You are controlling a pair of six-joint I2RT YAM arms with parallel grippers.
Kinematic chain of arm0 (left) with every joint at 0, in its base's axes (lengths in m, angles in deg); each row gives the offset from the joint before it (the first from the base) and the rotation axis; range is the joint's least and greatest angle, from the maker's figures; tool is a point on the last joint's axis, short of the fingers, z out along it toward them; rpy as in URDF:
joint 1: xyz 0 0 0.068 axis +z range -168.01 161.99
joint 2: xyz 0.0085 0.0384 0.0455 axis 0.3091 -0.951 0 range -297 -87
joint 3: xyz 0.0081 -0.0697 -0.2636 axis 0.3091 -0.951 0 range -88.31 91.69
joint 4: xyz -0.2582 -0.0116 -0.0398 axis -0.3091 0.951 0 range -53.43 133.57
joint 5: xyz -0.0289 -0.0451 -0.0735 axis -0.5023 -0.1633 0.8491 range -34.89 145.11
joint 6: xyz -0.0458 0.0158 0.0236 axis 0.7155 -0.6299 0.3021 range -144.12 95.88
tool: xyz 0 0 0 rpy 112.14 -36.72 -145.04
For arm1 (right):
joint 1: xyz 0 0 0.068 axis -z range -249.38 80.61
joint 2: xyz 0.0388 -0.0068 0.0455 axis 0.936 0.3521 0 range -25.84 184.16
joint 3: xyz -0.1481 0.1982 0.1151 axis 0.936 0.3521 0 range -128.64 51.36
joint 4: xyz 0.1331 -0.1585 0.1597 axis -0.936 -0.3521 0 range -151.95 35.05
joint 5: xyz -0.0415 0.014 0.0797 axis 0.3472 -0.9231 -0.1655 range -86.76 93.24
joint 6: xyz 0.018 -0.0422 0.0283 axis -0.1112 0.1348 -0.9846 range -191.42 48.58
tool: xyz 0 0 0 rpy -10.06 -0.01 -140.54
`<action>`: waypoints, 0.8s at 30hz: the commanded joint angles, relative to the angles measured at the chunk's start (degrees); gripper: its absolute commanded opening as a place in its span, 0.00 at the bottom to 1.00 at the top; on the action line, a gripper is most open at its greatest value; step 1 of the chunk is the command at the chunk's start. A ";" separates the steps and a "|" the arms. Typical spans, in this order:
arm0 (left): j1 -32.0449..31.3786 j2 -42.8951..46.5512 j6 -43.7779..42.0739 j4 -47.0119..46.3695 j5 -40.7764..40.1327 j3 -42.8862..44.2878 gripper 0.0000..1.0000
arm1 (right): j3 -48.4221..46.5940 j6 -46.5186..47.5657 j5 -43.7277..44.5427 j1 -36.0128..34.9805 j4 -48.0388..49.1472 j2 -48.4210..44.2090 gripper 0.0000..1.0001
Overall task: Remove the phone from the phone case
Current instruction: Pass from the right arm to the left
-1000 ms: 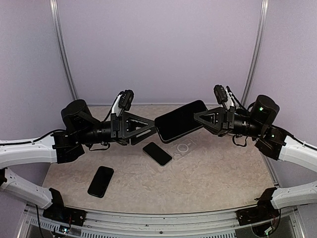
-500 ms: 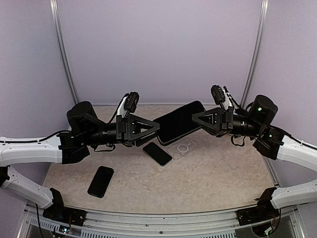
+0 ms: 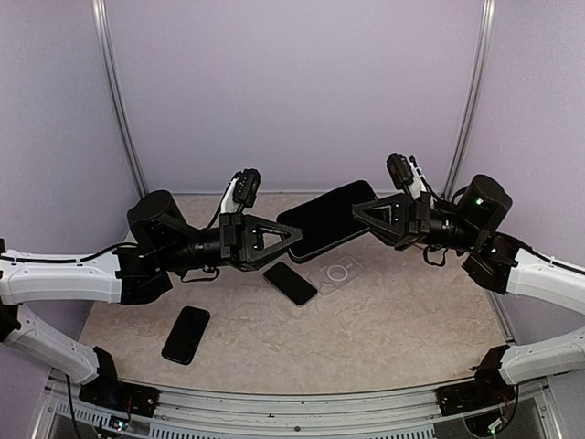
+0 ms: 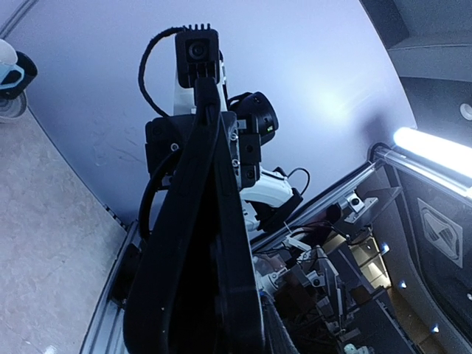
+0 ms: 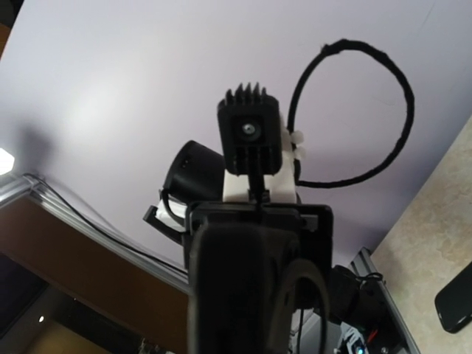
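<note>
My left end effector (image 3: 289, 235) and right end effector (image 3: 358, 212) clamp the phone case (image 3: 324, 219); uneven pulling could drop it onto the worktop (image 3: 393, 320) beneath it.

- The top external camera sits above and behind the near edge of the desk (image 3: 402, 320). It looks down toward the far edge from far enough off to take in the whole desktop.
- The left wrist camera (image 3: 245, 186) faces the desk's right edge and is tilted upward. It sits very close to the cased phone (image 4: 221, 258), which it sees edge-on.
- The right wrist camera (image 3: 399, 171) faces the left edge, equally close and also tilted upward.
- Each wrist view shows the other wrist's camera. The top view shows both, with the phone between them.
</note>
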 commanded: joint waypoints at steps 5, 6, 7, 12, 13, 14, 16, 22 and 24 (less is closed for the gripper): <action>-0.71 -1.73 4.30 -1.42 -5.60 1.80 0.00 | -2.86 6.03 3.59 -1.09 -5.90 -2.49 0.49; -0.78 -1.93 5.59 -1.49 -7.07 1.80 0.00 | -4.07 8.78 5.64 -1.06 -10.34 -3.00 0.66; -0.79 -2.18 7.36 -1.43 -8.80 1.80 0.00 | -5.25 11.27 8.27 -1.09 -14.80 -3.56 0.80; -0.75 -3.22 18.98 -0.71 -20.31 0.97 0.00 | -3.64 16.29 22.27 -1.09 -22.30 -7.95 0.91; -0.74 -3.64 20.64 -1.44 -21.99 1.04 0.00 | -1.97 16.01 24.63 -1.14 -21.14 -8.86 0.91; -0.71 -4.05 22.08 -1.68 -23.47 1.39 0.00 | -0.29 15.50 26.48 -1.05 -20.34 -9.69 0.91; -0.54 -5.46 25.15 -2.26 -25.59 2.72 0.00 | 2.08 15.40 28.66 -1.31 -19.88 -10.15 0.92; -0.50 -8.57 31.98 -2.75 -33.03 6.28 0.00 | 4.19 15.79 31.99 -3.64 -16.72 -9.27 0.91; -0.62 -9.43 33.31 -2.66 -34.52 7.28 0.00 | 3.90 16.05 33.05 -4.59 -16.15 -8.08 0.89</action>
